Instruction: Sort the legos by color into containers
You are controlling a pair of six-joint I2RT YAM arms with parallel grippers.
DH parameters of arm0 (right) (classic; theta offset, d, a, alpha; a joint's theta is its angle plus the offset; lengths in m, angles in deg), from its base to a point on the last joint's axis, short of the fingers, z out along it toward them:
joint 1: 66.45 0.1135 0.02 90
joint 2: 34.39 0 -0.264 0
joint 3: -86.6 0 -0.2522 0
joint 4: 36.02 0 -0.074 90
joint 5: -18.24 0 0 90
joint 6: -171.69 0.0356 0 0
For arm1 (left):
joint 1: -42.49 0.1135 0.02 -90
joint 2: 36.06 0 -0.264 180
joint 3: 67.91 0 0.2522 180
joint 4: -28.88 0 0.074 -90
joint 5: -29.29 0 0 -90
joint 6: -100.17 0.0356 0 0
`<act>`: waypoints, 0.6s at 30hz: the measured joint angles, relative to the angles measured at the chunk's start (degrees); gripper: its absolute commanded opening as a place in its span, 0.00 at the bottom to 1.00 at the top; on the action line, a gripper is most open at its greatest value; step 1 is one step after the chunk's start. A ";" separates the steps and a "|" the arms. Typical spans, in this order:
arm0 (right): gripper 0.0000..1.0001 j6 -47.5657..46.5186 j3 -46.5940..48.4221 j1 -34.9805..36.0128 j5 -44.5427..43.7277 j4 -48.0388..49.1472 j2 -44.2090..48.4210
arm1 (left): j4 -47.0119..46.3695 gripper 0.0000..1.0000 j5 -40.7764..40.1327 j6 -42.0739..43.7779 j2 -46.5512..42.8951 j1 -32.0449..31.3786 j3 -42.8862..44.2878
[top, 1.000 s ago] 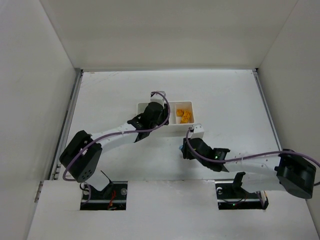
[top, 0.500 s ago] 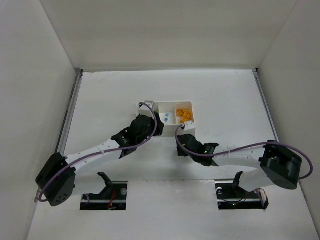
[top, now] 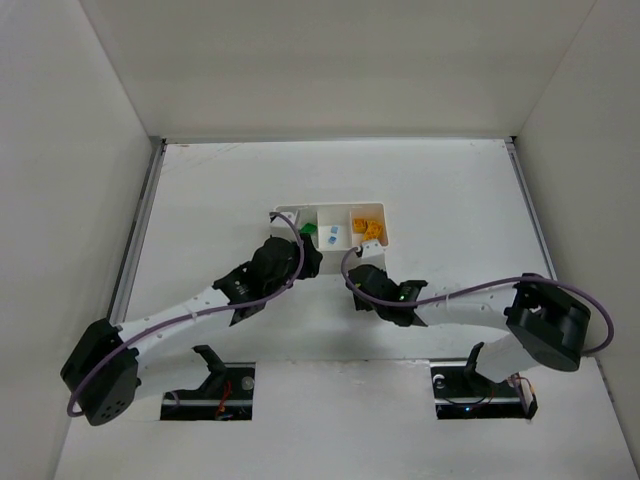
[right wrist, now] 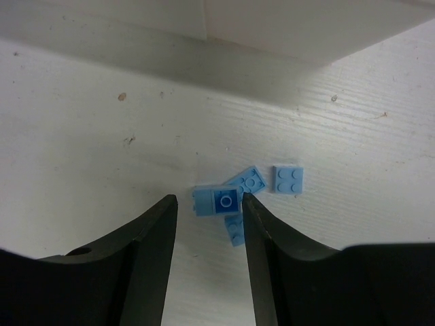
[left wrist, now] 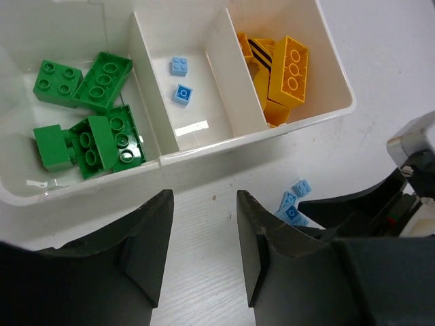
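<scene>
The white tray (top: pixel 340 207) holds green legos (left wrist: pixel 88 129) in its left compartment, two light blue ones (left wrist: pixel 180 78) in the middle and yellow-orange ones (left wrist: pixel 282 75) on the right. Several loose light blue legos (right wrist: pixel 234 197) lie on the table just in front of the tray's near wall (right wrist: pixel 306 27). My right gripper (right wrist: pixel 209 204) is open and low over them, its fingertips either side of one blue lego lying on its side. My left gripper (left wrist: pixel 204 204) is open and empty, hovering in front of the tray beside the right gripper (top: pixel 355 285).
Both arms reach in close together in front of the tray, the left gripper (top: pixel 300 262) a short way left of the right one. White walls enclose the table on three sides.
My left gripper has drawn back from above the tray to the table in front of it, uncovering the compartments. The right gripper has come down a little, over the blue legos.
</scene>
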 measured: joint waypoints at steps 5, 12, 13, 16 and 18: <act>0.42 -0.31 1.14 -0.44 0.00 -1.68 -1.62 | 0.44 0.39 0.07 -0.15 -2.10 0.87 -0.52; 0.30 -0.24 1.38 -0.59 -0.02 -2.27 -1.75 | 0.52 0.39 0.55 0.02 -2.19 2.29 -0.55; 0.30 -0.24 1.51 -0.59 -0.02 -2.32 -1.79 | 0.50 0.39 0.70 0.02 -2.19 2.38 -0.55; 0.30 -0.24 1.57 -0.59 -0.22 -2.56 -1.27 | 0.52 0.39 1.05 0.02 -2.45 2.38 -0.70; 0.30 -0.24 1.57 -0.61 -0.22 -3.13 0.22 | 0.48 0.39 1.22 0.02 -3.06 2.56 -1.33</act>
